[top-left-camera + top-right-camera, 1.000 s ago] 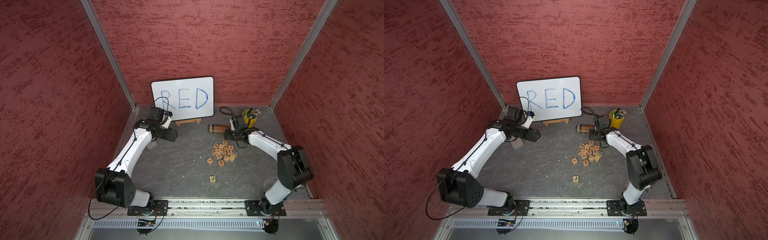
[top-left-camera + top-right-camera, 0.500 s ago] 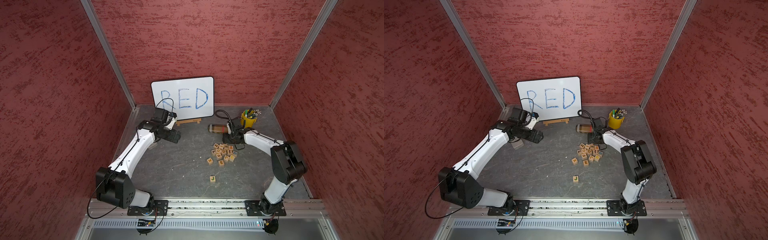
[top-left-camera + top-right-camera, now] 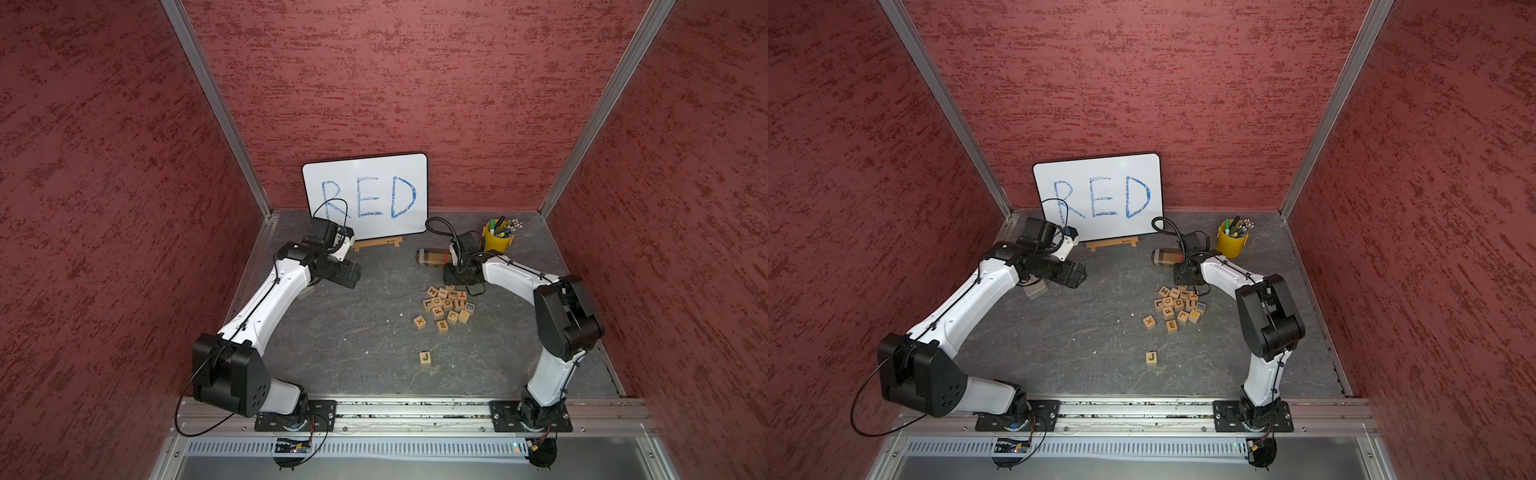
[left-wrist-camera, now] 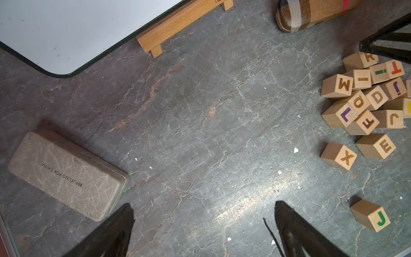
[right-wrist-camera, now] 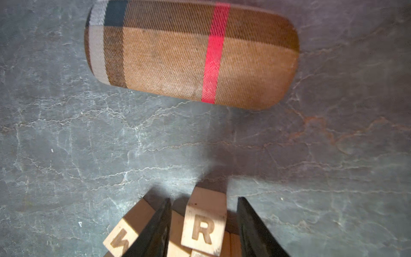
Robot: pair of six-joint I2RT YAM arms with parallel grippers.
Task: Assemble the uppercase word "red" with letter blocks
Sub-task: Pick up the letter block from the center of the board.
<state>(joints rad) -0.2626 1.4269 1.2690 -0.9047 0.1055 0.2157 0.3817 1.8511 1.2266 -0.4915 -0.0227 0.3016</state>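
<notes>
At the pile's (image 3: 446,305) twelve o'clock the right gripper (image 5: 204,199) has been narrowed around the R block (image 5: 203,229), unclamped; pickup is judged imminent. The left gripper (image 4: 203,203) is held wide.

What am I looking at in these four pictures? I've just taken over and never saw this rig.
A left arm and a right arm, both white, are mounted at the front of a grey table. Two pictures look down from above; the other two come from a camera on each wrist. At the back a whiteboard reads RED, near a yellow cup of pens and a plaid case. Wooden letter blocks lie in a pile, a J block apart. The right tool straddles the R block, jaws not touching it; nothing is held. The left tool hangs open near a grey case.
</notes>
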